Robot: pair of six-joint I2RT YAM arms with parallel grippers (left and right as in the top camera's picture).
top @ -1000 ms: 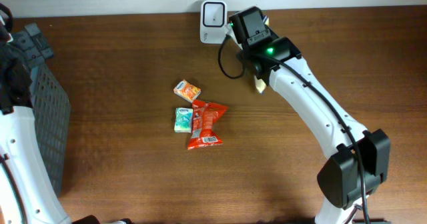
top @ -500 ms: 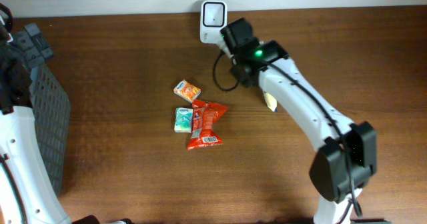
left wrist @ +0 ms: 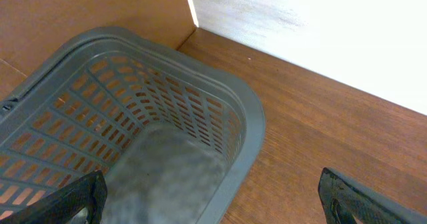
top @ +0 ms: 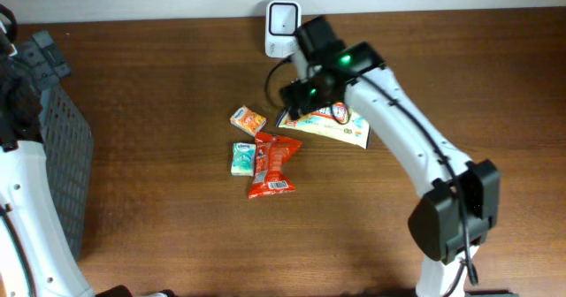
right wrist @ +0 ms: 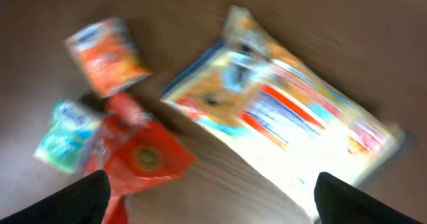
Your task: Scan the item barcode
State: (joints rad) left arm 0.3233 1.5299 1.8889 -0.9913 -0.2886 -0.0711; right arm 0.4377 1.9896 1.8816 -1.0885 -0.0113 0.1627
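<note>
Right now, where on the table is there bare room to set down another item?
Bare wood lies between the basket and the orange packet, and along the front edge below the red packet. It's crowded mid-table: the teal packet, yellow bag and right gripper by the scanner.

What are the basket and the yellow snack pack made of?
Basket: grey matte plastic, likely moulded; slotted lattice walls, thick smooth rim. Yellow snack pack: probably glossy printed plastic film; flat pouch shape, bright glare, though the view is blurred.
</note>
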